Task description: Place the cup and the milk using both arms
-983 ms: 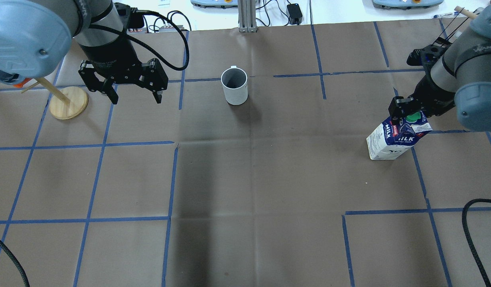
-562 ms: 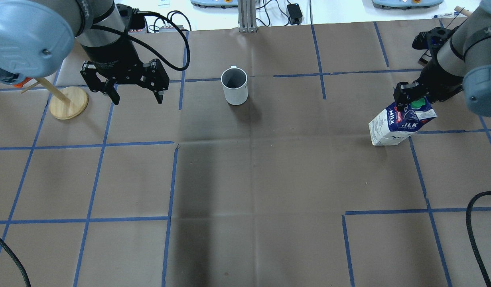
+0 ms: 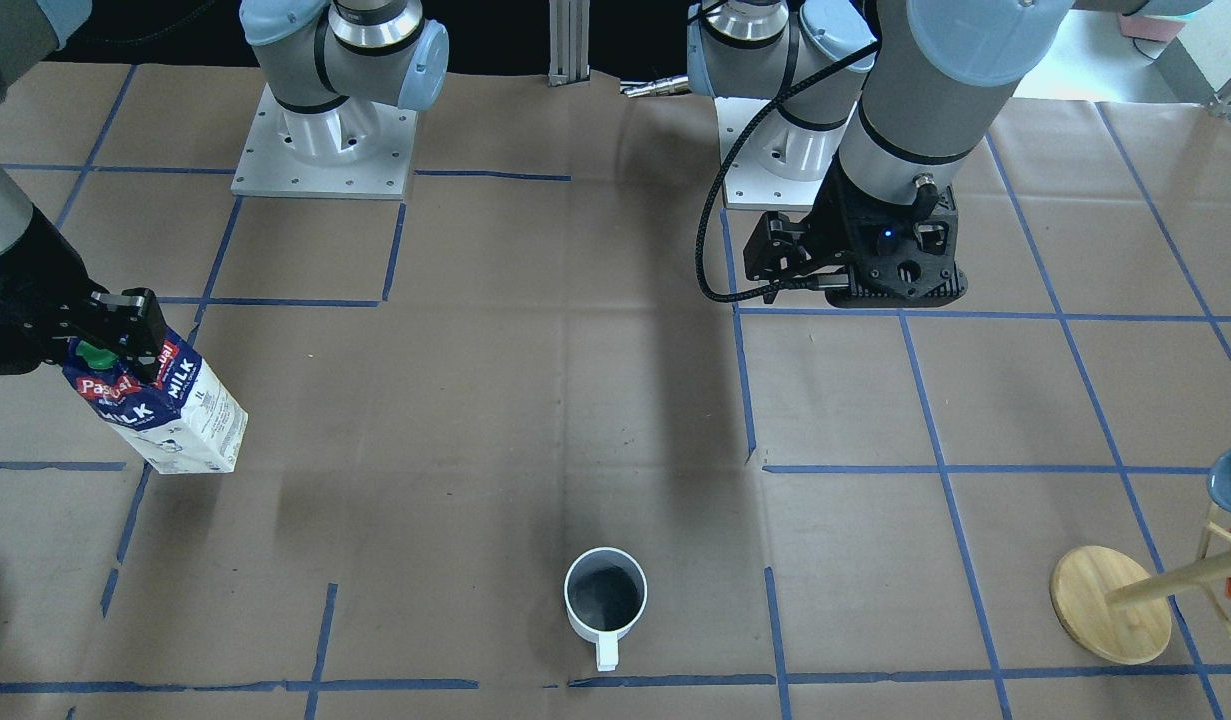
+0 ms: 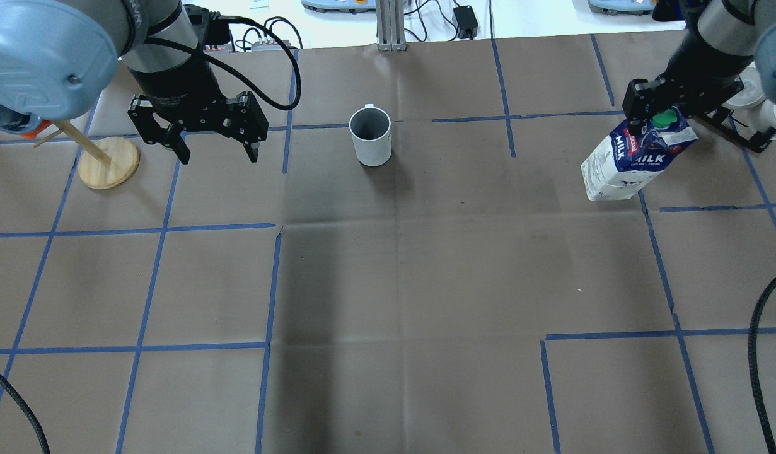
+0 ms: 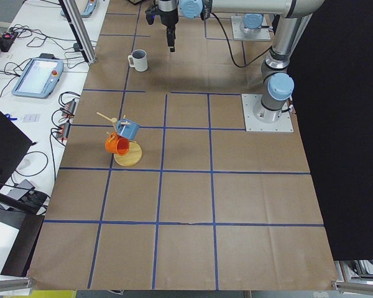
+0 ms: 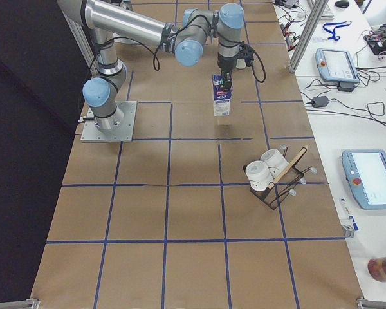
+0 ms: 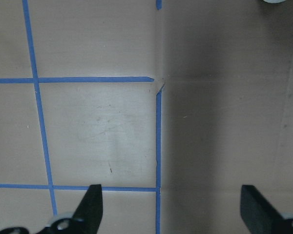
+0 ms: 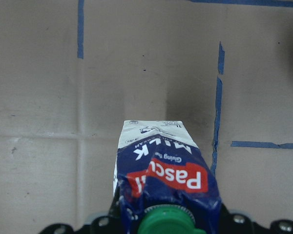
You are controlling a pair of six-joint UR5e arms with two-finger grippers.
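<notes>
Right gripper [image 4: 660,113] is pinched on the top of the milk [image 4: 627,164], one finger on each side of the gable beside the green cap [image 4: 664,118]. The carton hangs tilted at far right, base toward the table centre. In the right side view its shadow lies apart from its base, so it looks lifted off the paper [image 4: 425,271]. Just right of the milk, partly hidden behind the right arm, stands a wire rack [image 6: 276,187] holding two white cups [image 6: 264,167]. The cup [image 4: 370,135] stands upright at far centre on the paper, handle pointing far, well apart from the milk with only blue tape lines [image 4: 507,118] between them. Left gripper [image 4: 216,154] hangs above the table to the cup's left, fingers [image 7: 90,204] spread wide and nothing between them but paper and tape. A black cable [image 4: 271,57] loops off its wrist. A wooden stand [image 4: 108,162] sits near that gripper's left side, carrying a blue mug [image 5: 128,130] and an orange mug [image 5: 116,144].
</notes>
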